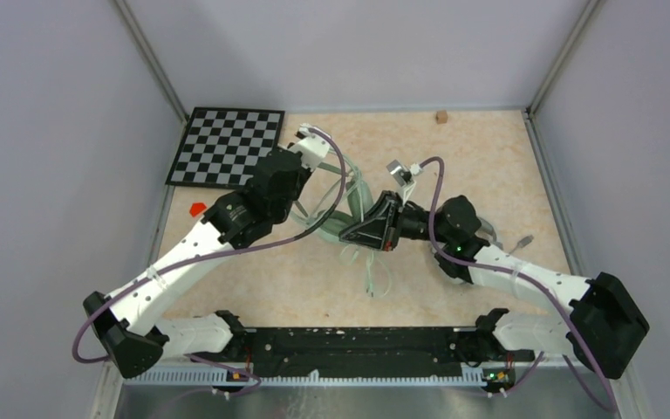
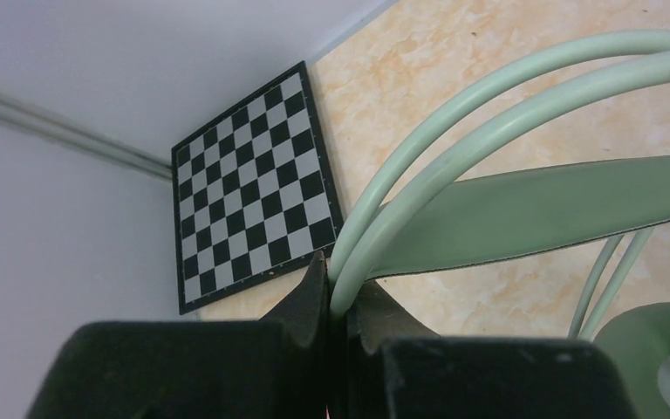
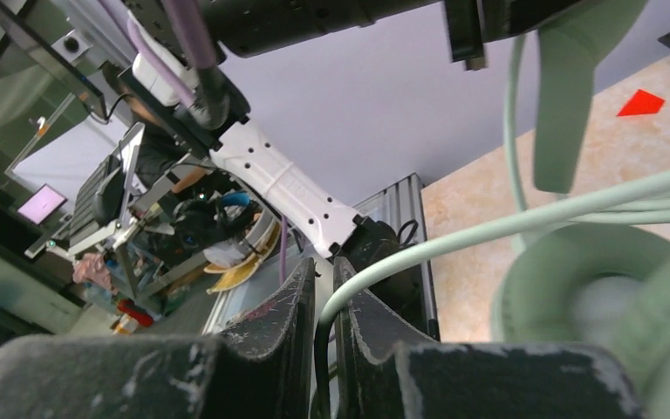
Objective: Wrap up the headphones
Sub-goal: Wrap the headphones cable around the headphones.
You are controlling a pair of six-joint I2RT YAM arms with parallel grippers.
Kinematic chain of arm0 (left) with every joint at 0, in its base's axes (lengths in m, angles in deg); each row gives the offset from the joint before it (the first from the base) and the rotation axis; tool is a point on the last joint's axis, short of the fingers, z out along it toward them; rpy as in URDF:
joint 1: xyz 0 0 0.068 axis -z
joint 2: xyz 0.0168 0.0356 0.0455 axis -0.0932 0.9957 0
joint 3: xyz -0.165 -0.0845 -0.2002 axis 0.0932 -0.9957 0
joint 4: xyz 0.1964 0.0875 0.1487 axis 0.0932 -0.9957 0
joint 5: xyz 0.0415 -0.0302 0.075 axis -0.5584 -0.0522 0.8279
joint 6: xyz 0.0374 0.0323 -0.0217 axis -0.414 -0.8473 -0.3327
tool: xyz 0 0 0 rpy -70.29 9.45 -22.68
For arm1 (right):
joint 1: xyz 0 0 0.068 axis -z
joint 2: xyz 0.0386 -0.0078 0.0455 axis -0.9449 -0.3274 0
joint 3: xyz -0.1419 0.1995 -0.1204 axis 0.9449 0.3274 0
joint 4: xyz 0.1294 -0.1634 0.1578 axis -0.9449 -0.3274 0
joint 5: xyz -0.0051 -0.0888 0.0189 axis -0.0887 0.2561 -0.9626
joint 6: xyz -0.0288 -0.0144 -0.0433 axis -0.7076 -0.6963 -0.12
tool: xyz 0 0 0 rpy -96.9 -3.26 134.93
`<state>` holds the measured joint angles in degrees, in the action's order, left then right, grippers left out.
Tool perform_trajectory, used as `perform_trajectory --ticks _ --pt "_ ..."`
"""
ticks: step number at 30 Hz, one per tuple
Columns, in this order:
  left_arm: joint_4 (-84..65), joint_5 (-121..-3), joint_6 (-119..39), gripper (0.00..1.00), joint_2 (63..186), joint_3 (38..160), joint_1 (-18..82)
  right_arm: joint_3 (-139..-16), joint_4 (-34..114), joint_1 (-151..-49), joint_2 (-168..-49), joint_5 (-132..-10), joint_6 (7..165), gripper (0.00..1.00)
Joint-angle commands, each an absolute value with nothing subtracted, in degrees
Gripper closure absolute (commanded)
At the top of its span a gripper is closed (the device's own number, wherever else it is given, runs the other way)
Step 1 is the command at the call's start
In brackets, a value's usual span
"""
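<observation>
The mint-green headphones (image 1: 342, 218) are held up above mid-table between both arms, their pale-green cable (image 1: 373, 275) trailing toward the near edge. My left gripper (image 2: 340, 284) is shut on the twin headband tubes (image 2: 454, 113); the padded band (image 2: 541, 209) and an ear cup (image 2: 654, 358) show beside it. My right gripper (image 3: 324, 288) has its jaws slightly apart, and the pale-green cable (image 3: 488, 229) runs loosely between them, next to a round ear cup (image 3: 593, 305). From above, the right gripper (image 1: 368, 229) is at the headphones. A light-grey shape (image 1: 488, 229), mostly hidden behind the right arm, has a grey cable end (image 1: 523, 240).
A checkerboard (image 1: 227, 147) lies at the back left, with a red marker (image 1: 197, 209) just in front of it. A small brown block (image 1: 441, 116) sits by the back wall. Walls enclose three sides.
</observation>
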<state>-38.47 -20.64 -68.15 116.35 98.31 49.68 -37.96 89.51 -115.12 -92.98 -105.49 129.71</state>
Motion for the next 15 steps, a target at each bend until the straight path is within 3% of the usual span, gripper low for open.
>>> perform_trajectory --ticks 1,10,15 --pt "-30.82 -11.10 -62.39 1.00 116.99 101.77 49.29 -41.35 95.30 -118.11 -92.24 -106.10 128.58 0.87" --pt "-28.48 -11.12 -55.91 1.00 116.46 102.03 49.29 -40.73 93.91 -122.43 -96.61 -103.81 124.70 0.88" --pt "-25.03 -13.80 -50.95 1.00 113.78 100.81 49.29 -41.63 81.51 -124.84 -94.76 -96.63 115.71 0.84"
